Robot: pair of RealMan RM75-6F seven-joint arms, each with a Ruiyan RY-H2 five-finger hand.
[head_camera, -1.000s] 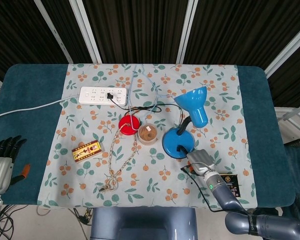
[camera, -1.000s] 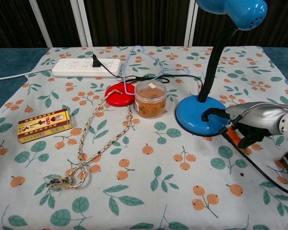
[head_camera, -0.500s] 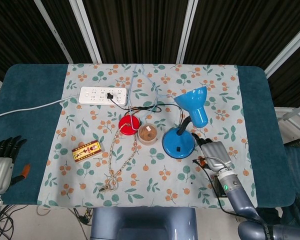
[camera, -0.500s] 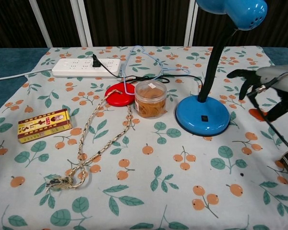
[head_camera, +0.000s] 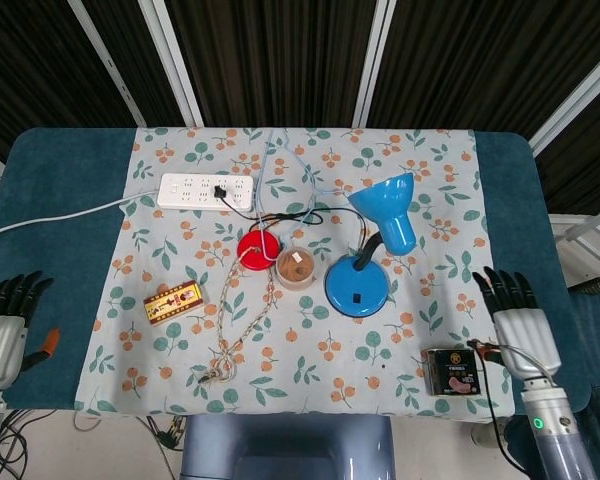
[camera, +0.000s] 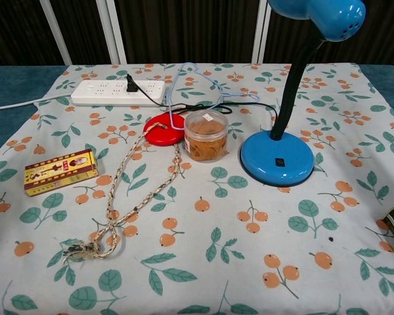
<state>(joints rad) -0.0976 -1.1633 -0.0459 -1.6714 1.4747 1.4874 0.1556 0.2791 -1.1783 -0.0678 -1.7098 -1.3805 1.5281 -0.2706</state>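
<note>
A blue desk lamp stands on the floral cloth right of centre, its black cord running back to the white power strip. My right hand rests open at the table's right edge, fingers spread, holding nothing; a small dark packet lies just to its left. My left hand sits open over the table's left edge, empty. Neither hand appears in the chest view.
A round tub of rubber bands and a red disc sit beside the lamp base. A braided rope trails toward the front. A yellow-red box lies at left.
My right hand has drawn back from the lamp base to the table's right edge and opened; it has left the chest view. The left hand has not moved.
</note>
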